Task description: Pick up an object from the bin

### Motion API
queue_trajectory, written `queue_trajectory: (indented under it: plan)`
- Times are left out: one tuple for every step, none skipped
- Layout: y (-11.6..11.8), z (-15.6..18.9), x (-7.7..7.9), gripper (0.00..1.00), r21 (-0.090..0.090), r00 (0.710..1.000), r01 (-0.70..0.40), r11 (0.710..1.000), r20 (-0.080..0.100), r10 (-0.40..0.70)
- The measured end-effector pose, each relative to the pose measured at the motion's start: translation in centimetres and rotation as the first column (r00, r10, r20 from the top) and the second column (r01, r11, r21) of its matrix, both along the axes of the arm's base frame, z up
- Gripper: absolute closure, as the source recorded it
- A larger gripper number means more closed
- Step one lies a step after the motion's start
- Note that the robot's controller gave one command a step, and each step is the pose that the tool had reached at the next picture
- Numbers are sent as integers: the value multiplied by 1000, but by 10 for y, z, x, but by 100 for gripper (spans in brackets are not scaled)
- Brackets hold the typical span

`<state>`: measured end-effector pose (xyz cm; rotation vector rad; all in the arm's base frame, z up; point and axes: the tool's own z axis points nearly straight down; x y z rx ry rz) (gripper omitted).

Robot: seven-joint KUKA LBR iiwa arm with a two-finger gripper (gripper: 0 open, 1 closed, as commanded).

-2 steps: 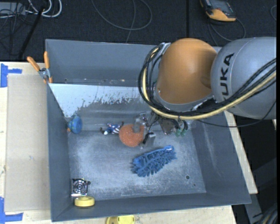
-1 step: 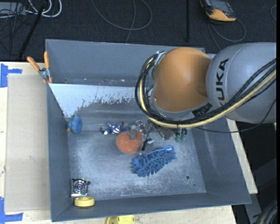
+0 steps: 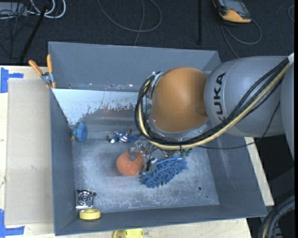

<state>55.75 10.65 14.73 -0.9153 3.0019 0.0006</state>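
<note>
- The gripper point(image 3: 143, 156) is low at mid-bin, between an orange ball point(image 3: 128, 164) and a blue bristly brush point(image 3: 164, 171); how far it is open cannot be told.
- The grey bin point(image 3: 139, 58) has a scuffed floor speckled white.
- Dark floor point(image 3: 89, 29) behind it carries cables point(image 3: 53, 5).

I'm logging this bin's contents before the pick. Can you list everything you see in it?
Blue round lump: one, blue, left side by the back wall.
Small blue-and-white piece: one, blue and white, middle back.
Orange textured ball: one, orange, centre.
Blue bristly brush-like piece: one, blue, right of the ball.
Silver metal part: one, silver, front-left corner.
Yellow flat disc: one, yellow, just in front of the silver part.
Grey metal bin: one, grey, holds all these.
Grey robot arm with orange wrist cover: one, reaching in from the right; jaws at the ball's right edge.
</note>
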Motion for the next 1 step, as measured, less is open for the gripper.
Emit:
queue_trajectory:
  plan:
    - [-20, 173, -12, 100, -1, 988, 154, 988, -4, -154]
